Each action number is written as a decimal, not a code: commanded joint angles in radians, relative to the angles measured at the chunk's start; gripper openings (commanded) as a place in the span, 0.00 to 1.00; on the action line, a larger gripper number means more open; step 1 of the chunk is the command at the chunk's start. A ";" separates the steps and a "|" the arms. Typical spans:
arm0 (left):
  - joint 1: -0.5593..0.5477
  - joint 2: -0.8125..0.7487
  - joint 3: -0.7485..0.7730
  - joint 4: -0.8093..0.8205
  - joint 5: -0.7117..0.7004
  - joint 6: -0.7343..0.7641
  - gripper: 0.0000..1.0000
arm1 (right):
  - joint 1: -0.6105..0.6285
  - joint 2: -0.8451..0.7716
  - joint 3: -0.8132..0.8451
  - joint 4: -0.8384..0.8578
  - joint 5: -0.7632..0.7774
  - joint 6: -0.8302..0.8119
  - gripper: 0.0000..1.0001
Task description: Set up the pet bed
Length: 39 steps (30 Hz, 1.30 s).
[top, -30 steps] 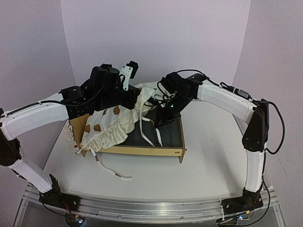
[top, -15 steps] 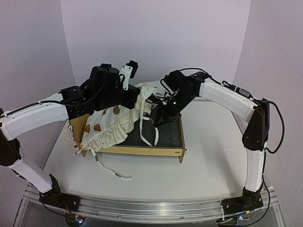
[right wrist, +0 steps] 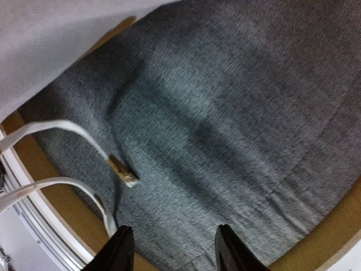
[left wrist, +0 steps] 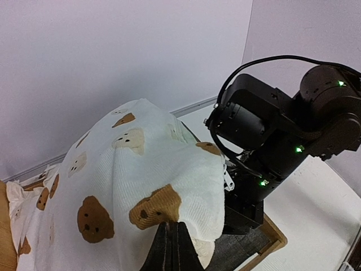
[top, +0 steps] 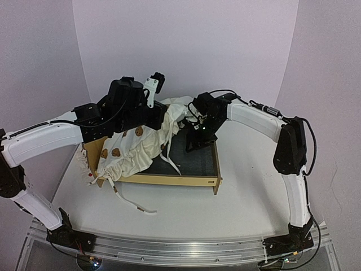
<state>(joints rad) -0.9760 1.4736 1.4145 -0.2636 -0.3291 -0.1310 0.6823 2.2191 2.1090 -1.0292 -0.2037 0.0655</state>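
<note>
**Pet bed** (top: 169, 180): stands flat on the white bench (top: 254, 192), about mid-bench, between the two arms, with one long rail facing the arm bases. The plywood rails look sound where they are visible. The dark grey felt base (right wrist: 237, 113) is exposed over the right half. The left half and the far end are covered. The headboard is hidden behind cloth and arms and cannot be assessed.

**Cushion** (top: 138, 149): cream with a bear print, bunched over the left half of the bed and spilling past its left end. Its far portion is raised clear of the frame in a hump. White ties (top: 134, 206) trail from it. Some lie across the felt base, and one runs out onto the bench in front of the bed.

**Left jaws**: pressed together, pinching a fold of the cushion, as the wrist view shows. The cloth drapes down from that point. The left arm (top: 45, 138) reaches in over the left side of the bed.

**Right jaws**: spread, with nothing between them. They point down close over the felt base in the uncovered part of the bed. They are not touching the felt. Two ties lie on the felt beside one fingertip (right wrist: 118, 251), and one of them ends in a tan tip. The right arm (top: 256, 118) comes in from the right.
</note>
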 commanded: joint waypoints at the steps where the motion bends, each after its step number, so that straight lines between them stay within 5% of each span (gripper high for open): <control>1: 0.005 0.050 0.072 0.055 -0.091 0.000 0.00 | 0.004 -0.065 0.013 0.026 0.091 0.063 0.62; 11: 0.011 0.053 0.086 0.055 -0.064 0.016 0.00 | 0.006 -0.266 -0.405 0.333 -0.131 0.100 0.64; 20: 0.011 -0.034 0.076 0.017 -0.013 0.031 0.00 | 0.013 -0.156 -0.385 0.558 -0.140 0.047 0.44; 39: 0.011 -0.048 0.087 -0.008 -0.002 0.030 0.00 | 0.064 -0.053 -0.399 0.764 -0.344 -0.044 0.44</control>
<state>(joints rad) -0.9684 1.4719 1.4532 -0.2890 -0.3418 -0.1043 0.7286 2.1635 1.7069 -0.3425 -0.4726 0.0576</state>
